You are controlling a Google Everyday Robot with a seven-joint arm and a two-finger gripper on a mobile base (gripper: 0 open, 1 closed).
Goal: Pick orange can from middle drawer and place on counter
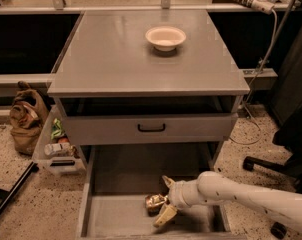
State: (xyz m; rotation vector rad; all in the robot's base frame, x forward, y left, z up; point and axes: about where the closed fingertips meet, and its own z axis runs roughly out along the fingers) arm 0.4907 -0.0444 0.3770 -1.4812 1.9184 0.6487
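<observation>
Figure: Gripper [161, 201] spread around the orange can [152, 202] on the floor of the open middle drawer [111, 219].

The can is seen lying on the drawer floor just ahead of the wrist, between the two fingers. The fingers are held wide apart, one above and one below the can, and nothing is gripped; whether either pad touches the can cannot be told. The can is judged light, thin-walled and already dented, with slick shiny sides, so a moderate squeeze across the middle of its body is advised, since it could roll away or crumple. The counter [116, 59] lies well above and beyond the gripper, and a bowl [165, 37] is set towards its far edge.
</observation>
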